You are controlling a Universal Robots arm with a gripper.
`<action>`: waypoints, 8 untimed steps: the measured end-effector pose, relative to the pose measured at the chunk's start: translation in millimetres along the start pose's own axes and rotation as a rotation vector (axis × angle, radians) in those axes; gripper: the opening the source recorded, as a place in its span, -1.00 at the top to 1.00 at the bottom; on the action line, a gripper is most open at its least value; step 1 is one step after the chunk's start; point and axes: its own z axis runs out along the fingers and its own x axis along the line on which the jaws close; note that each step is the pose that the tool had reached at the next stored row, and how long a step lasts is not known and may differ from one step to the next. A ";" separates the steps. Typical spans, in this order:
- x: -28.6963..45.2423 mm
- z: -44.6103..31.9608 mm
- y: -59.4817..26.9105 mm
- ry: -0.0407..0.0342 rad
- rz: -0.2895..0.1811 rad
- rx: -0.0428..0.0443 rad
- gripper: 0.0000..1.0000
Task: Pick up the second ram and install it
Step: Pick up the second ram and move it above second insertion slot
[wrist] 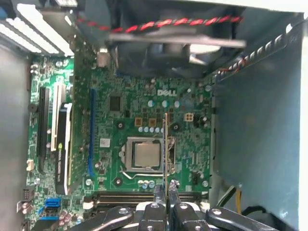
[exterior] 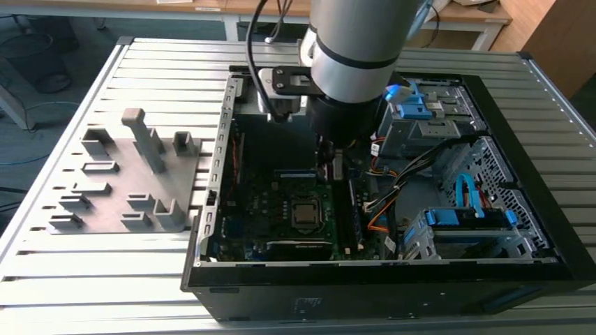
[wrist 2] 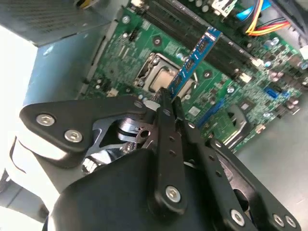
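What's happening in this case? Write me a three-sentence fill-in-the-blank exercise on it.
1. The ____ of the gripper clamp the thin blue-green memory stick.
2. The stick hangs over the green ____ inside the open black computer case.
3. The grey plastic fixture plate lies outside the case, on the exterior view's ____.
Missing words: fingers; motherboard; left.

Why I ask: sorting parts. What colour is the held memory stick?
Memory stick: blue, in second wrist view.

The open black metal computer case (exterior: 373,283) stands on the slatted grey metal table (exterior: 93,300). Just beside the case, on the exterior view's left, lies the grey plastic fixture plate (exterior: 116,202) with upright blocks. Inside the case lies the green motherboard (exterior: 270,195), and above that the black-fingered gripper (wrist 2: 170,100) clamps the thin blue-green second ram (wrist 2: 195,60) on edge.
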 end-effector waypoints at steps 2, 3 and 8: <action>2.0 2.2 -4.4 -0.0002 0.000 0.0001 0.73; 3.0 3.3 -6.1 -0.0002 0.000 0.0001 0.73; 3.8 3.9 -6.6 0.0016 0.000 0.0001 0.73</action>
